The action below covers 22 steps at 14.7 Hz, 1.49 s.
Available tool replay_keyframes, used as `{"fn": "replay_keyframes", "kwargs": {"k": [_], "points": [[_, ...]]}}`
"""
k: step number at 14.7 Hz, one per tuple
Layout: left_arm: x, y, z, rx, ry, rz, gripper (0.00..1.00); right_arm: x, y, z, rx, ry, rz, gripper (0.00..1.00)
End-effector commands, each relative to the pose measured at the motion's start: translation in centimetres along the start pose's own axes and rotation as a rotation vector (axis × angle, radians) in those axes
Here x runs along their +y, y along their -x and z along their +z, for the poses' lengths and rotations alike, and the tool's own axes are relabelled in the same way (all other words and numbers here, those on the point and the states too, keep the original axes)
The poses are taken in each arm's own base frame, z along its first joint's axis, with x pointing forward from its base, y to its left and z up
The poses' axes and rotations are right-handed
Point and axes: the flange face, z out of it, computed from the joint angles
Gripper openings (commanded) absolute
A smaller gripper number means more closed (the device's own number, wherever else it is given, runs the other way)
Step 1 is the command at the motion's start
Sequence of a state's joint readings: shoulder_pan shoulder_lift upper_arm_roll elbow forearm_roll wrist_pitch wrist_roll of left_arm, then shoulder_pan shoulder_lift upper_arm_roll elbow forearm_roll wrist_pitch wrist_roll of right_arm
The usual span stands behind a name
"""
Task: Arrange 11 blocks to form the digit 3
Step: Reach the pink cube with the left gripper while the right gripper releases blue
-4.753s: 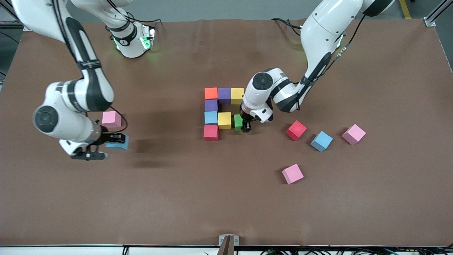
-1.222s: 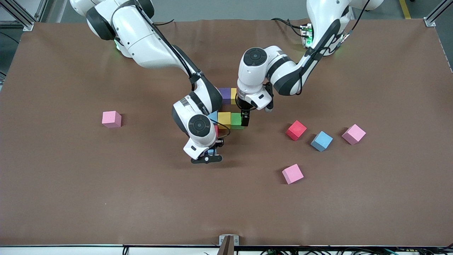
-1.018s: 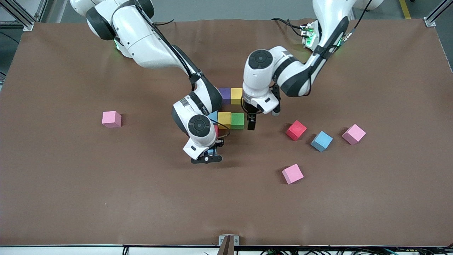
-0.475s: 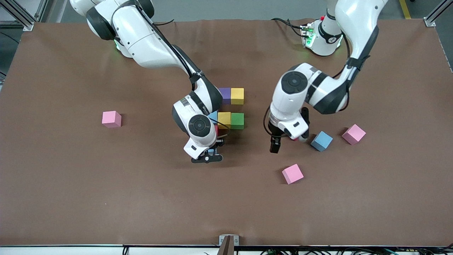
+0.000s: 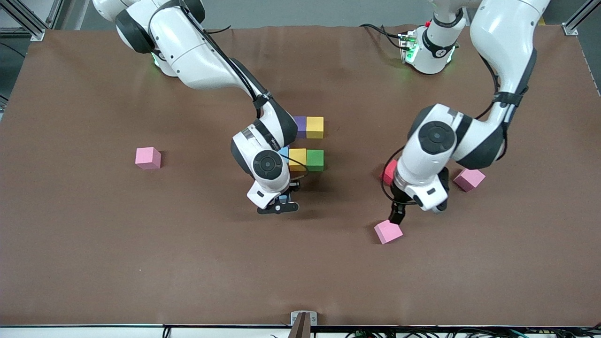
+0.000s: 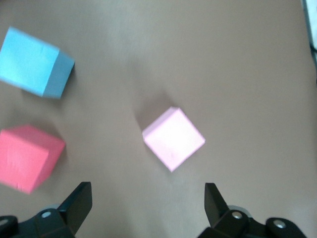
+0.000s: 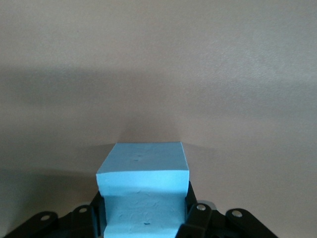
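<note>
- Left gripper (image 5: pixel 396 217) has swung away from the green block (image 5: pixel 315 160), which it hovered beside a little earlier, and now hangs over the loose pink block (image 5: pixel 388 231) nearest the front camera.
- Left wrist view: left gripper's fingers (image 6: pixel 78 204) spread wide and empty, pink block (image 6: pixel 173 138) between them but lower down, not touched yet.
- Same view shows a loose red block (image 6: pixel 28 157) and a loose blue block (image 6: pixel 34 69) close by; in the front view the blue one is hidden under the left arm.
- Right gripper (image 5: pixel 280 205) has barely moved in the last second: clamped on a blue block (image 7: pixel 143 191), low over the table just nearer the camera than the figure.
- Figure (image 5: pixel 307 143) so far: purple (image 5: pixel 300 126) and yellow (image 5: pixel 315 127) of the farthest bar, yellow (image 5: pixel 297 159) and green of the middle bar show; the rest is hidden by the right arm.
- Two more pink blocks lie loose: one (image 5: pixel 148 157) toward the right arm's end, one (image 5: pixel 469 179) toward the left arm's end.
- Meaning: middle bar looks finished, blue block looks meant for the nearest bar, and the left arm seems set to pick the pink one next. Nearest bar not yet built.
- Writing: a small label on the right arm's wrist, too small to read. No other text legible.
</note>
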<state>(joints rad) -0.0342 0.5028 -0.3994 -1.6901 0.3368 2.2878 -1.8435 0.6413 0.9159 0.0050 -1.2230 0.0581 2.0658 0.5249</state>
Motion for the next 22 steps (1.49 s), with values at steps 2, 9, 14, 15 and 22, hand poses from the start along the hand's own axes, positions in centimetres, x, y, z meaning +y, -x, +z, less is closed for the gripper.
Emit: {"fn": "replay_keyframes", "kwargs": {"k": [2, 9, 14, 15, 22], "points": [[0.8, -3.1, -0.5, 0.007, -0.006, 0.091, 1.0, -0.8, 1.0, 0.9, -0.033, -0.006, -0.033, 0.48], [1.7, -7.0, 0.4, 0.007, -0.006, 0.214, 1.0, -0.9, 0.9, 0.7, -0.03, -0.006, -0.052, 1.0], [2.3, -8.1, 2.9, -0.014, -0.021, 0.293, 1.0, -0.2, -0.3, -4.4, 0.036, -0.041, -0.042, 1.0], [2.5, -8.3, 3.7, -0.024, -0.023, 0.304, 1.0, 0.0, -0.4, -6.4, 0.059, -0.048, -0.041, 1.0], [3.7, -7.6, 7.1, -0.136, -0.019, 0.407, 1.0, 10.9, 4.2, -26.3, -0.089, 0.031, 0.042, 1.0]]}}
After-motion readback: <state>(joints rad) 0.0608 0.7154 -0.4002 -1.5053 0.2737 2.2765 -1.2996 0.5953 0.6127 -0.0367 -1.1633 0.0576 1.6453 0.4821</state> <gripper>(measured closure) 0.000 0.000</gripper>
